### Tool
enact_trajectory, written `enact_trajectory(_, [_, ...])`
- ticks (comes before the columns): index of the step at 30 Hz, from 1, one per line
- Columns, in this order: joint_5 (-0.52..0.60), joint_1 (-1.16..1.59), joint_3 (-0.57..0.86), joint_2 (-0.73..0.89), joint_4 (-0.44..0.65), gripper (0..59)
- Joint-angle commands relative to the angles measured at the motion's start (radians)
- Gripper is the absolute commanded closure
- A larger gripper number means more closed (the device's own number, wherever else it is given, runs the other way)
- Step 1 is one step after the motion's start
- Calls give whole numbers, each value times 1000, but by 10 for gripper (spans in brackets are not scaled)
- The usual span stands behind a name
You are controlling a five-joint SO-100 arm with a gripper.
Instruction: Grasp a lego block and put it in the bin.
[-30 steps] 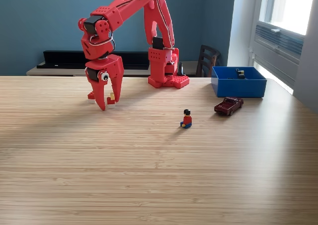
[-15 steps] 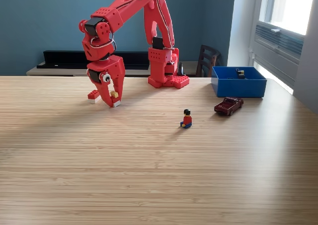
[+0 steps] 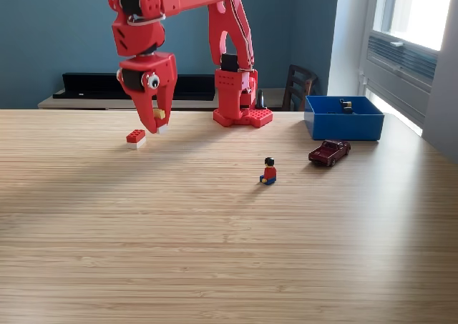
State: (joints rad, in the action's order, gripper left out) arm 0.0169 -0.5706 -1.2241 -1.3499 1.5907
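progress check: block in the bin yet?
Not yet. Done: the end effector has picked up a small yellow-and-white lego piece and holds it above the table. In hand: carrying it. Left: swing across to the blue bin at the exterior view's right and release. A red block sits on the table.

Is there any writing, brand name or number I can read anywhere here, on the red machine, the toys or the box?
None: no readable text shows in the exterior view.
Red arm and its claw: no lettering; only a round googly eye on the claw.
Blue bin, toy car and little figure: any markings are too small to read.
Red and white block on the table: plain.
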Motion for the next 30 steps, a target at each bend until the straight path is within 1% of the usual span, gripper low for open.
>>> enact_trajectory(1, [-9,206,325,-40,138,586])
enact_trajectory(3, [0,322,374,-40,175,586])
enact_trajectory(6, [15,514,391,-40,190,586])
enact_trajectory(14, [40,1045,321,-40,192,586])
enact_trajectory(19, [5,1335,293,-38,192,586])
enact_trajectory(24, [-26,1592,193,-37,192,586])
enact_trajectory(30, [-83,1767,130,-31,190,586])
